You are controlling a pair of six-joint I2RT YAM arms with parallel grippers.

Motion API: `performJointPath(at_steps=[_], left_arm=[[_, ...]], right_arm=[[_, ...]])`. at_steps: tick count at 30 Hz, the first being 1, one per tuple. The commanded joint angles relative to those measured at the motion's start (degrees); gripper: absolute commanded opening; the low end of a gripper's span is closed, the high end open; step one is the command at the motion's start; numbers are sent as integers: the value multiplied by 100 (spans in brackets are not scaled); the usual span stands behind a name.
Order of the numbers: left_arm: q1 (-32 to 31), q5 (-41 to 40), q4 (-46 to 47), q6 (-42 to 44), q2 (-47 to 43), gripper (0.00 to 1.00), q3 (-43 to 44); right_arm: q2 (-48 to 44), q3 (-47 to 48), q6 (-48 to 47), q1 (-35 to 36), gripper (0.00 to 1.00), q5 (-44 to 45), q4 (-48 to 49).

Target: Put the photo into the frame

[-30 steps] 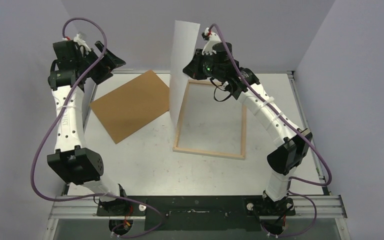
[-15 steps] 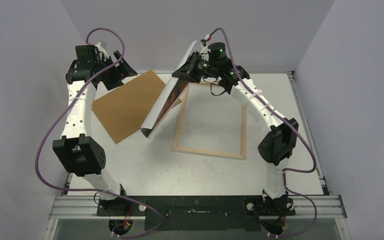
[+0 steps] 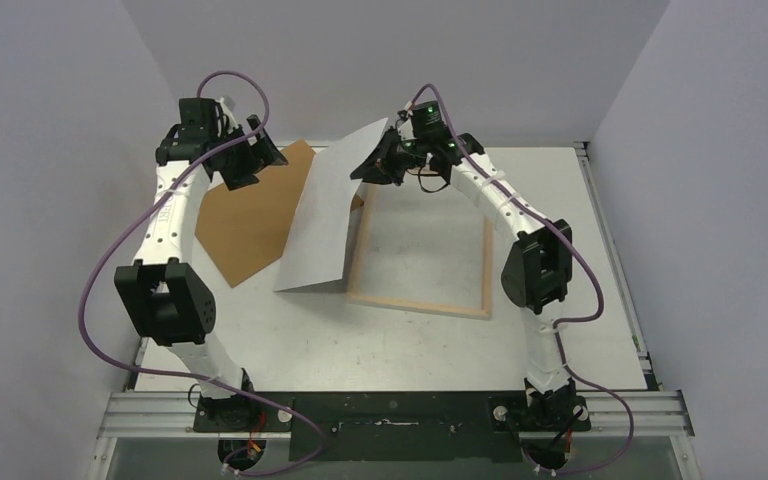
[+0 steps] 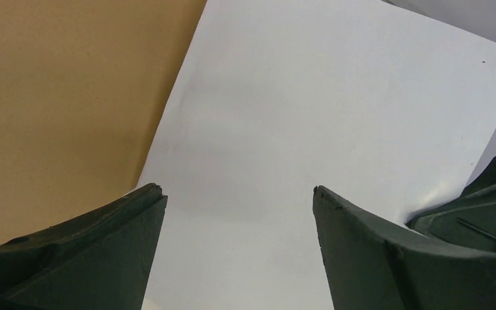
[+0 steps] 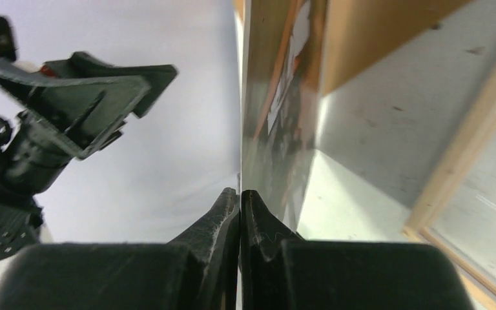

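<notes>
Here we have the right gripper (image 3: 372,166) at the far side of the table (image 3: 380,340), pinched tight on a far corner of the photo (image 3: 325,215). From the right wrist we see it plainly: both fingers (image 5: 223,213) pressed together on the sheet's edge, the photo (image 5: 284,116) seen almost edge-on, with brown-orange and dark tones on its printed face.

From above, the photo hangs tilted, with its plain white back towards us. It slopes down and towards the near side from the gripper. Its lower edge sits low, just left of the frame's near-left corner; we cannot tell whether it touches the table. The sheet hangs just left of the frame's left rim and covers part of the brown hardboard sheet (image 3: 245,215).

The frame (image 3: 420,303) lies flat on the table, its pale wooden rim to the right of the photo.

Over to the left gripper (image 3: 260,152): it hovers above the hardboard's far end, fingers (image 4: 113,219) spread wide with nothing between them. Its wrist camera looks at the photo's white back (image 4: 310,116), with the hardboard (image 4: 64,97) on the left.
</notes>
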Motion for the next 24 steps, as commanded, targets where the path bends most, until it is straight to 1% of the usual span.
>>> performJointPath(at_steps=[1,4,6,9,15,20,24], left_arm=[[-222,-337,58,196,151,83,98],[-274,-396,7,226,262,83,130],[-479,-399,-5,234,337,83,128],[-614,-427,-19,248,444,83,108],[-927,-610,-58,407,923,83,308],[-1099,-369,15,424,1422,83,494],[-1193,-199,113,423,1747,84,503]], right_arm=[[108,310,-633,-414,0,29,-846],[218,239,-1026,-689,0,97,-1188],[283,153,-1286,-891,0,100,-1385],[400,128,-1858,-1167,0,65,-1818],[744,321,-3217,-1519,0,182,-3092],[619,-35,-3715,-1831,0,627,-3254],[590,-45,-4105,-1990,0,1031,-3561]])
